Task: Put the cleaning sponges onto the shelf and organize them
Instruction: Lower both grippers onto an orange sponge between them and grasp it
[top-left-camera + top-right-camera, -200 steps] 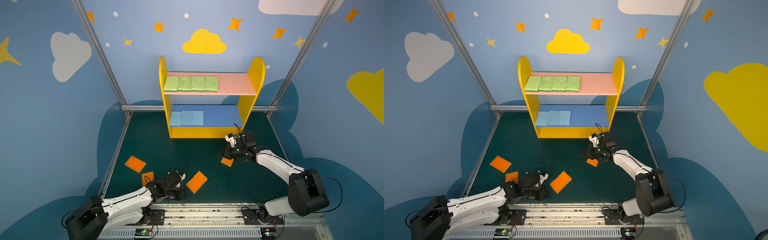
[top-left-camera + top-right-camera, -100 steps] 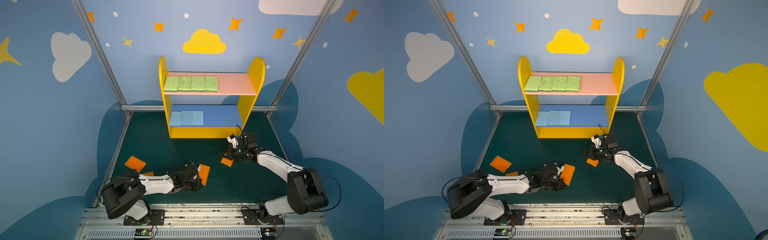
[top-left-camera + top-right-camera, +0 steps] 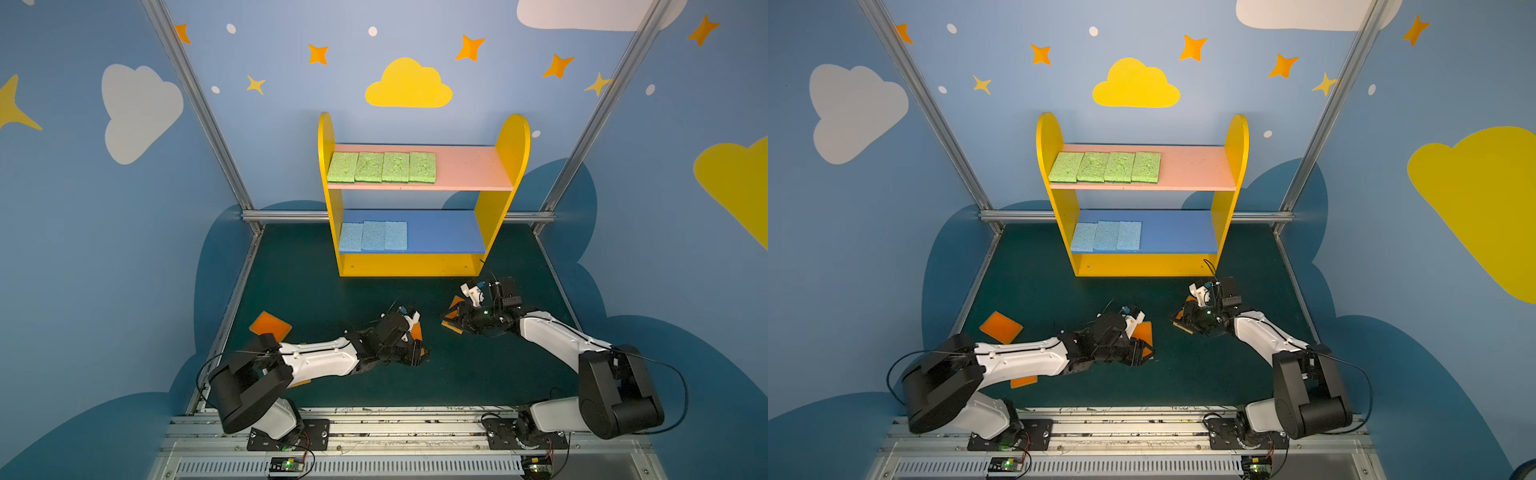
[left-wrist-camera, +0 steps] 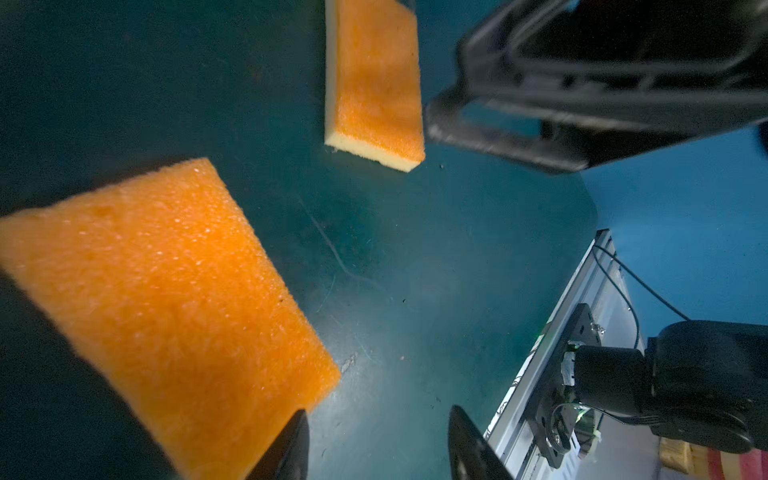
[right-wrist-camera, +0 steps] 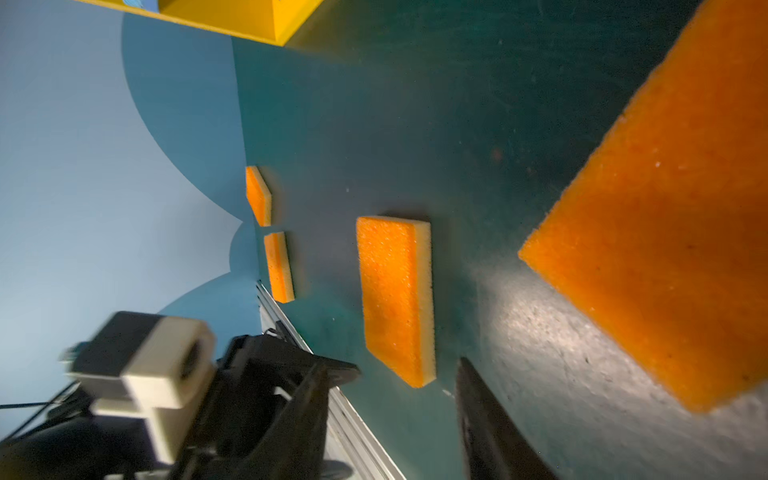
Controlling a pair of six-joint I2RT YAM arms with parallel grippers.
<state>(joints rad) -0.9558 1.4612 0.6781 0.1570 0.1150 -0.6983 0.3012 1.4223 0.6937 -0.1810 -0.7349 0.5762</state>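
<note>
The main danger, in our judgement, is a bad grip. The left gripper (image 4: 378, 446) has its jaws apart with only bare worktop (image 3: 332, 291) between them, and one fingertip (image 4: 286, 453) overlaps the corner of the nearest orange sponge (image 4: 166, 311); if it closes so, we expect it to pinch a corner or push the soft pad away. The right gripper (image 5: 395, 434) is also apart and holds nothing; the second orange sponge (image 5: 665, 232) lies just beside it, outside the jaws. Both grippers work close together in the middle of the worktop, so we fear a collision when they turn toward the shelf (image 3: 513, 166). The third orange sponge (image 3: 1023, 381) lies half under the left arm (image 3: 1017, 357) near the front edge (the forearm could drag it), and the fourth orange sponge (image 3: 270, 326) is near the left edge. The green sponges (image 3: 382, 167) sit at the left end of the pink board (image 3: 469, 166), the blue sponges (image 3: 372, 236) at the left end of the blue board (image 3: 444, 232). Both arms stretch low from the front corners toward the middle, wrists bent down to the worktop
</note>
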